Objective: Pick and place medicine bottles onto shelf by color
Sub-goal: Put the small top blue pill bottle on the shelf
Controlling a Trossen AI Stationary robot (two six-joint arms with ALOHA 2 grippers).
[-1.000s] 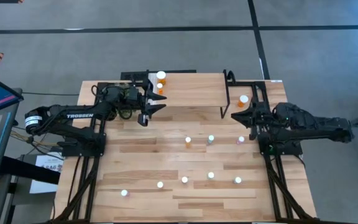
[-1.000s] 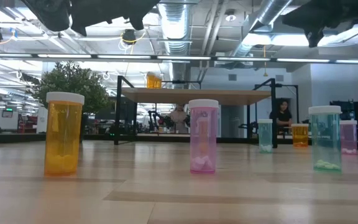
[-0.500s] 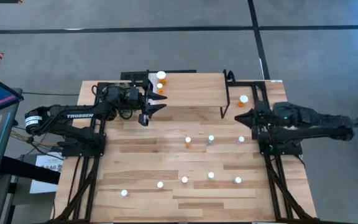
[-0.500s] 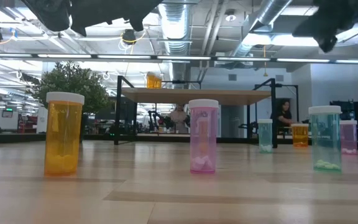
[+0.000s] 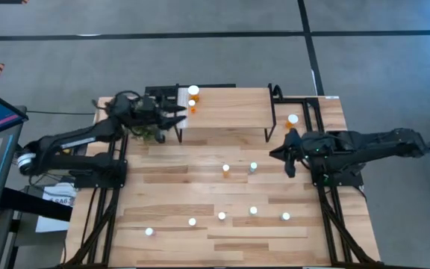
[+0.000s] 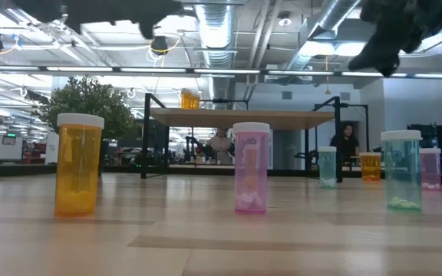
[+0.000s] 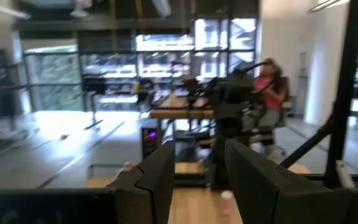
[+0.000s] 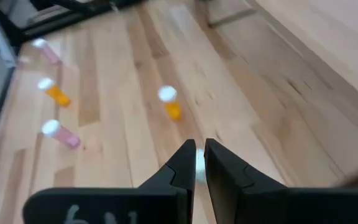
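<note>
Centrally, the clenched right claw (image 5: 288, 155) hangs right of a pale green bottle (image 5: 253, 167); left claw (image 5: 176, 117) parted, empty.

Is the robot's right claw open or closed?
Closed. The right claw has its two dark fingers nearly touching, holding nothing.

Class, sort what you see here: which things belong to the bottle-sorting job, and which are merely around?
Job:
medicine bottles
shelf
left pincer
right pincer

Merely around:
potted plant
seated person
ceiling ducts
</note>
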